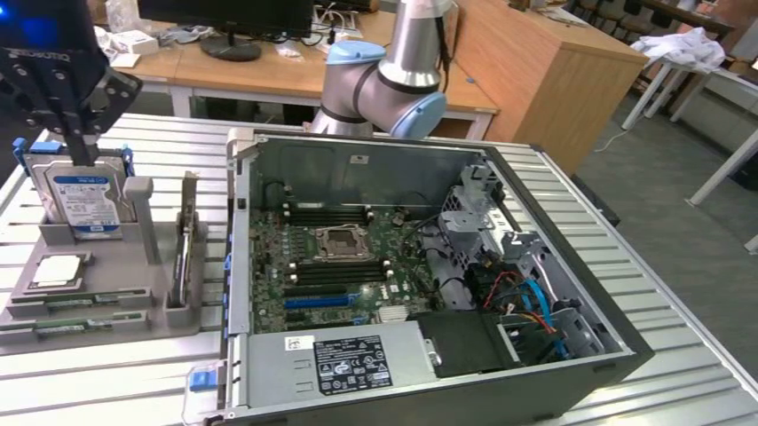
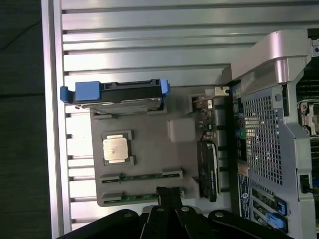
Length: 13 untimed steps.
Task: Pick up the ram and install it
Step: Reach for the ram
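Ribbed silver metal tabletop [image 1: 119, 382] carries every item. We take the grey moulded parts tray [image 1: 113, 266] as our reference. High above the tray, in front of the upright silver hard drive with blue clips [image 1: 83, 191], the black two-finger gripper [image 1: 83, 158] hangs with its fingers pressed together, clenched on nothing. Along the tray's near edge we note the ram [image 1: 81, 301]: two long, thin green circuit-board sticks lying flat in parallel slots, well apart from the gripper. A square silver processor chip [image 1: 57, 271] sits just behind them. Beside the tray, on the exterior view's right, stands the open black computer case [image 1: 533, 382].
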Motion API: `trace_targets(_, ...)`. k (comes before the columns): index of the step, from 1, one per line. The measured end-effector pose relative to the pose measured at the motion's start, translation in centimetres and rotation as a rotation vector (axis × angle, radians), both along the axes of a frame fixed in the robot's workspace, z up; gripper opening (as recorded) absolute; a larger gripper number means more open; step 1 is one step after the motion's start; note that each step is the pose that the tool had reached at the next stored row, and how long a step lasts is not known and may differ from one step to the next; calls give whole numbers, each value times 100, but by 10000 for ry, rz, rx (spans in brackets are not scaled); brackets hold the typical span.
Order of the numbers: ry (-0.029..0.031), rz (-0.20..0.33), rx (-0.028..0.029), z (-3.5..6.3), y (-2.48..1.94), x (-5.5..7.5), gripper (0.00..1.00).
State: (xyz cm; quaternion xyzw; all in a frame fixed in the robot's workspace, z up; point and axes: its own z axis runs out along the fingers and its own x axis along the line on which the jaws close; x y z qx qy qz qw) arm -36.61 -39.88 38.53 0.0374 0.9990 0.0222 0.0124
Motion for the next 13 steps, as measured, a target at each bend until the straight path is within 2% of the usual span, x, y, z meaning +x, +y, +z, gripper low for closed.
trace_targets(8,13,0,0,-17,0,-178,11)
trace_targets(13,16,1,0,-20,0,-190,11)
